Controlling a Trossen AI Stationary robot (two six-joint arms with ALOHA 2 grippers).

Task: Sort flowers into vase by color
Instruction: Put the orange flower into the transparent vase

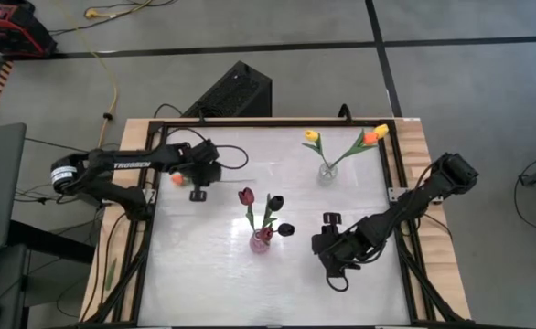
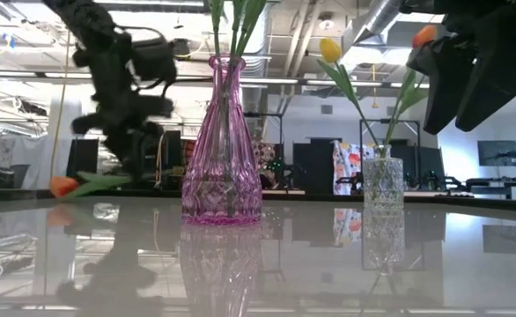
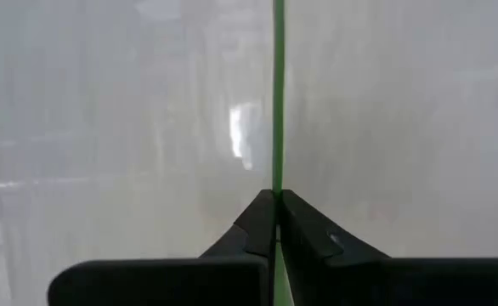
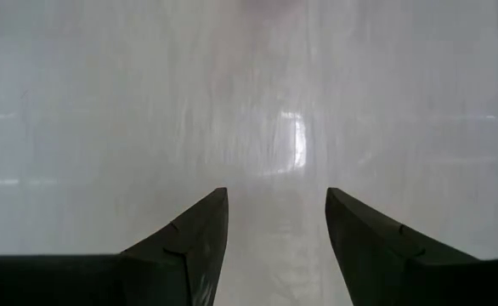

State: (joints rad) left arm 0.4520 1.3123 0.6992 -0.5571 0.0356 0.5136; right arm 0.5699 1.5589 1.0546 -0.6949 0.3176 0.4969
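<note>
An orange tulip (image 1: 176, 180) lies low by the table's far left; its head (image 2: 62, 185) and leaf sit near the tabletop in the low view. My left gripper (image 1: 198, 183) stands over it, shut on its thin green stem. A pink glass vase (image 1: 261, 240) at the table's middle holds dark maroon tulips (image 1: 247, 196). A clear glass vase (image 1: 327, 171) farther right holds a yellow tulip (image 1: 312, 136) and orange and yellow ones (image 1: 375, 135). My right gripper (image 1: 334, 260) hovers open over bare table, right of the pink vase. My left gripper pinches the orange tulip's stem (image 3: 277, 183) between its two fingertips (image 3: 257, 223), coming from above and pointing down. The stem runs on straight beyond the fingers. The flower lies about level, with its head low by the table; whether it touches the table I cannot tell.
The tabletop (image 1: 204, 274) is glossy and mirrors the vases. A dark frame (image 1: 140, 265) runs around it on a wooden base. A black box (image 1: 236, 91) stands on the floor beyond the far edge. The near half of the table shows bare surface.
</note>
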